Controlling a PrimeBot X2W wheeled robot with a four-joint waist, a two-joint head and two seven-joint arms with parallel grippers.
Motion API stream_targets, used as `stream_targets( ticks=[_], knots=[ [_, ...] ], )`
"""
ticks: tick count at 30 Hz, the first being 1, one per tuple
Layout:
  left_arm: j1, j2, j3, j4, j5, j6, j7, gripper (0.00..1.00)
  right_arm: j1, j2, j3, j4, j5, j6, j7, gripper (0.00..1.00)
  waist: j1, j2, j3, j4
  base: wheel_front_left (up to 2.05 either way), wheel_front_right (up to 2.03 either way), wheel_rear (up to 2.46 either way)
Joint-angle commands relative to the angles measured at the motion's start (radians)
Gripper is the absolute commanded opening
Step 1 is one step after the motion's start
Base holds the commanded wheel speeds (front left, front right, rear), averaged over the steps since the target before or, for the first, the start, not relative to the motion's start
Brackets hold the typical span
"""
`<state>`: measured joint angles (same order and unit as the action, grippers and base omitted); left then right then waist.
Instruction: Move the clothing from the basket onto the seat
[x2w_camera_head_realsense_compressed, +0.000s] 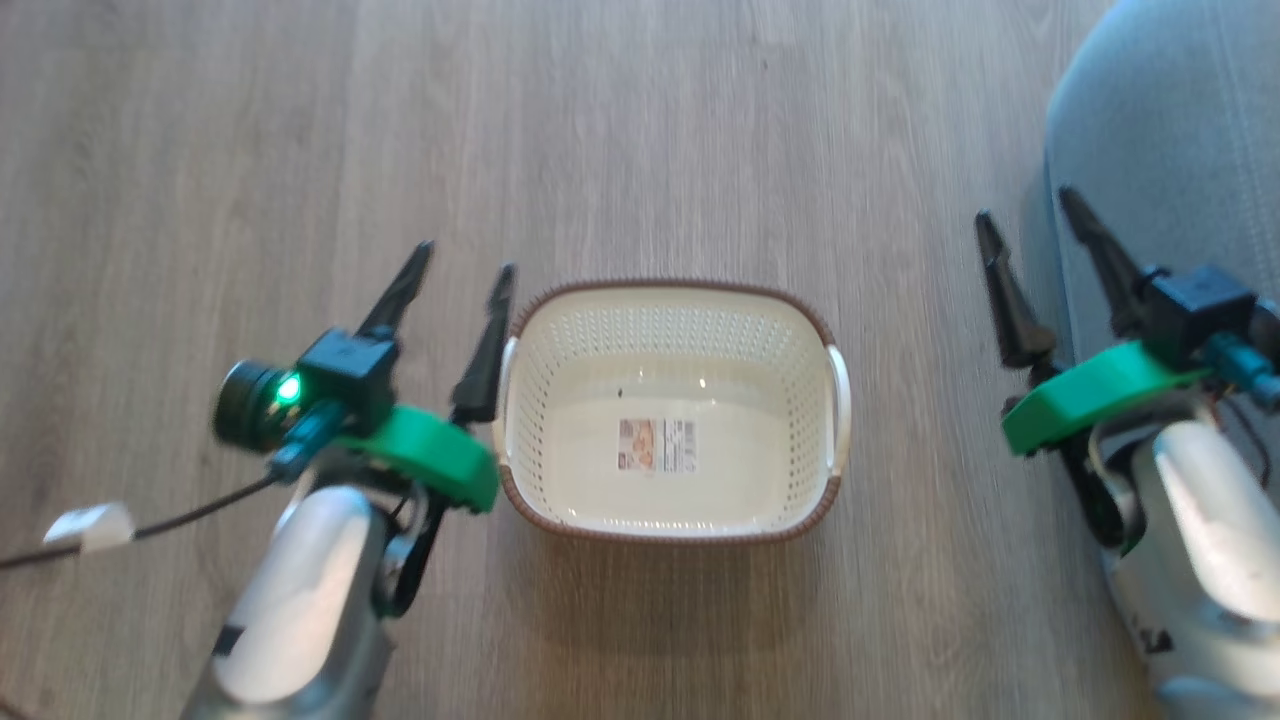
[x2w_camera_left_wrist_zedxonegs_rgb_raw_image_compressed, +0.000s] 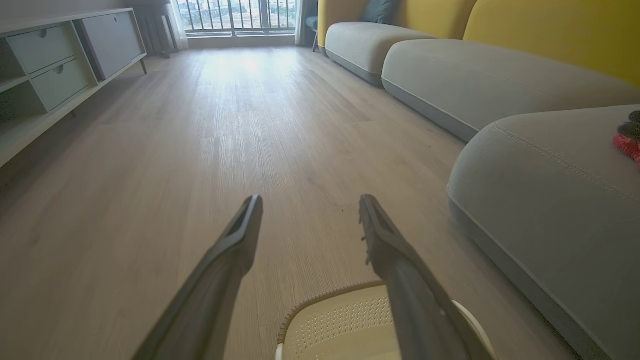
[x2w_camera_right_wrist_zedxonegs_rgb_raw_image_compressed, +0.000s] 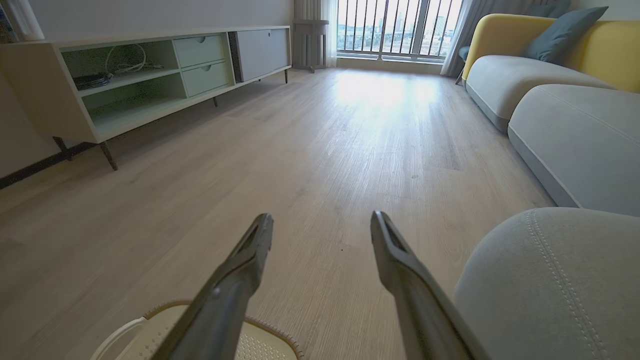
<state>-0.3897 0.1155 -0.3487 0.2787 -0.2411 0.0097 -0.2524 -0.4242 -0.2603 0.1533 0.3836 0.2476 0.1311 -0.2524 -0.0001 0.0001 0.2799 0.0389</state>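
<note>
L tool, R tool wide; sticker illegible

Floor: pale wood-look floor, its planks running straight ahead of the right claw.
Window: wide window with vertical bars, far ahead of the claw; buildings outside.
Light: daylight, with a bright patch on the floor before the window.
Curtain: pale curtain left of the window.
Sideboard: long low sideboard ahead-left of the claw, with open green shelves, two drawers, a grey door, dark slanted legs and cables on a shelf.
Wall: plain pale wall behind it.
Sofa: grey sofa sections ahead-right, with a yellow backrest and a blue-grey throw pillow.
</note>
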Motion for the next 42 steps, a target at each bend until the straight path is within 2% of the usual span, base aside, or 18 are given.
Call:
stream_targets(
  ticks=[1, 8, 20, 29, 42],
  knots=[
    [0.011, 0.006, 0.074, -0.024, 0.014, 0.009, -0.009, 1.00, 0.023, 0.014, 0.007, -0.048, 0.006, 0.000, -0.009, 1.00, 0.0001, -0.0001, -0.040, 0.017, 0.00, 0.00, 0.00],
    [0.096, 0.001, 0.212, -0.032, 0.040, 0.001, -0.009, 1.00, 0.078, 0.074, -0.039, -0.099, 0.006, 0.000, -0.009, 1.00, 0.0001, -0.0001, -0.082, 0.011, 0.00, 0.00, 0.00],
    [0.217, -0.034, 0.370, -0.061, 0.080, -0.012, -0.009, 1.00, 0.164, 0.124, -0.041, -0.118, -0.001, 0.000, -0.009, 1.00, 0.0001, -0.0001, -0.157, -0.026, 0.00, 0.00, 0.00],
    [0.287, -0.057, 0.428, -0.077, 0.097, -0.026, -0.009, 1.00, 0.195, 0.137, 0.002, -0.087, 0.007, 0.000, -0.009, 1.00, 0.0001, -0.0001, -0.207, -0.030, 0.00, 0.00, 0.00],
    [0.312, -0.065, 0.459, -0.083, 0.105, -0.049, -0.009, 1.00, 0.214, 0.141, 0.001, -0.063, 0.006, 0.000, -0.009, 1.00, 0.0001, -0.0001, -0.220, -0.032, 0.00, 0.00, 0.00]
  ],
)
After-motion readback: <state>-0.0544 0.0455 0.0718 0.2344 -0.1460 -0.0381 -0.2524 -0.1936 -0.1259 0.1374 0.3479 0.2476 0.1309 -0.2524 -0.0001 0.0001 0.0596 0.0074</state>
